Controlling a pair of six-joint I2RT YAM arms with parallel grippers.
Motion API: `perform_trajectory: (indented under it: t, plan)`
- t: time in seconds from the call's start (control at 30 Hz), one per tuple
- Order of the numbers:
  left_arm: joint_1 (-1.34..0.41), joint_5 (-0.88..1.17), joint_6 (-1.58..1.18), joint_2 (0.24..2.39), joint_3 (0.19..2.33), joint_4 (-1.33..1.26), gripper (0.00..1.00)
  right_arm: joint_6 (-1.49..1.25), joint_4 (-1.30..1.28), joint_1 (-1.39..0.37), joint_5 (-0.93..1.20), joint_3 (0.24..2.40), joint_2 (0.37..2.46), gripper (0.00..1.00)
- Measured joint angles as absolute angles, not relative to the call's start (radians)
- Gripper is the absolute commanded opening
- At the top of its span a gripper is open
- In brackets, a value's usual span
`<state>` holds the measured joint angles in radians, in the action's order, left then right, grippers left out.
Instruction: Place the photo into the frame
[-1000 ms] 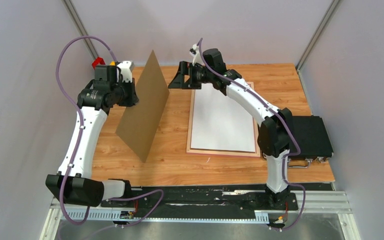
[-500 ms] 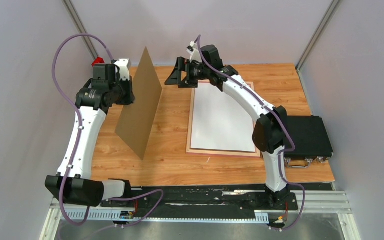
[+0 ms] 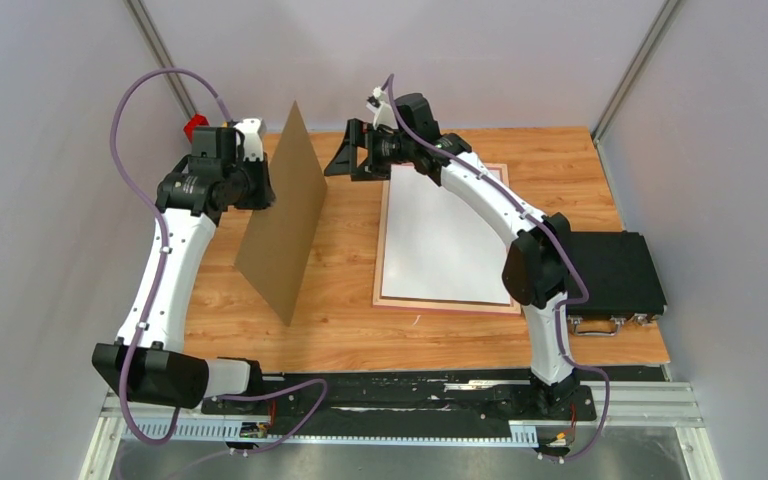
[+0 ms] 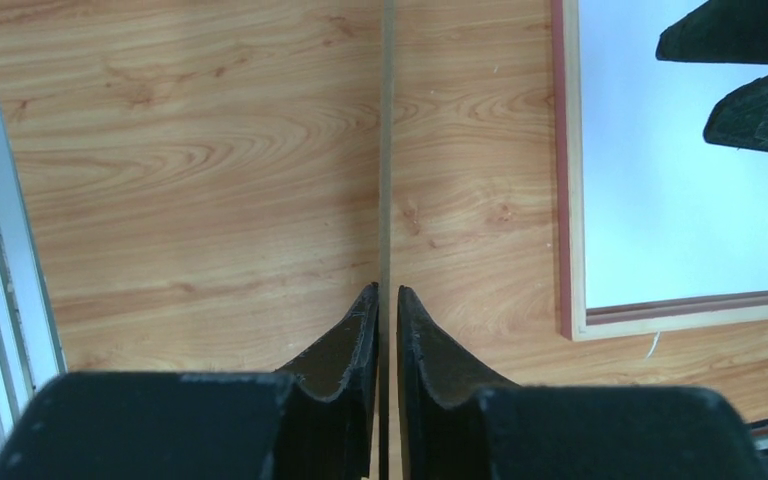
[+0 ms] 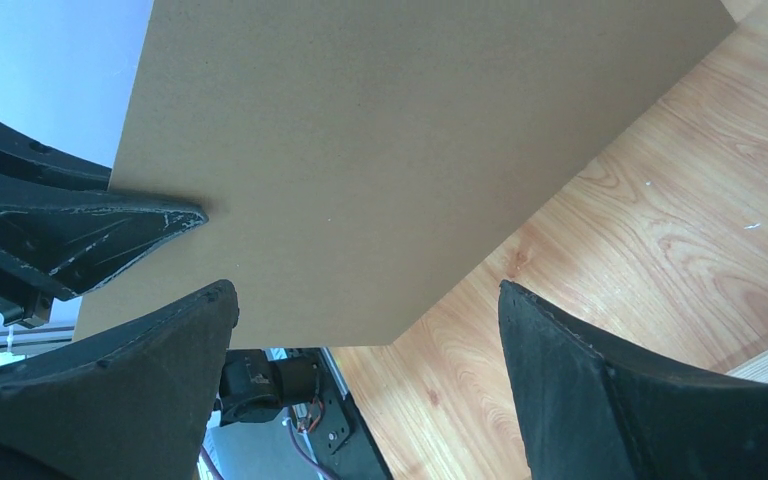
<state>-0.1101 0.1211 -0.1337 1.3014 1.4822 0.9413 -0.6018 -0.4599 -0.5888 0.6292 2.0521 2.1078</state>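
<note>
Holding the brown backing board (image 3: 282, 225) on edge with the left gripper (image 4: 387, 292), jaws just opening around its thin edge, lower corner down near the wood surface (image 3: 340, 300), contact not clear. Spreading the right gripper (image 5: 365, 290) wide apart just beside the board's upper corner, holding nothing. Looking right of the board for the frame (image 3: 445, 306): lying flat, light wood back upward, a sliver of pink at the rim. Finding the photo (image 3: 445, 240) inside it, apparently face down, showing only plain white, so no telling the print side from here. Judging the photo light, thin and floppy, easy to crease or smudge, best nudged by its border or pressed flat rather than pinched mid-sheet. Treating the frame as stiff but thin-railed, fragile if glazed, best taken by its wooden border. Reckoning the board stiff and light, yet prone to swing from a one-edge pinch, hence worth a second hold at the top corner. Getting from the top view alone the whole layout, plus the black case (image 3: 615, 270) at the right edge. Getting from the left wrist view alone the board as a hairline between the slightly open jaws, and the frame's near corner with its pink lip. Getting from the right wrist view alone the board's broad brown face filling the gap between the spread jaws.
</note>
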Motion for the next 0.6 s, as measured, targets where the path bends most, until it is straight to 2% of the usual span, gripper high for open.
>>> perform_trajectory:
  t: [0.23, 0.6]
  plan:
    - [-0.118, 0.126, -0.146, 1.301, 1.484, 0.921, 0.48, -0.601, -0.460, -0.589, 0.628, 2.052, 2.108, 1.00]
    - [-0.118, 0.159, -0.154, 1.290, 1.484, 0.921, 0.67, -0.601, -0.466, -0.589, 0.621, 2.043, 2.108, 1.00]
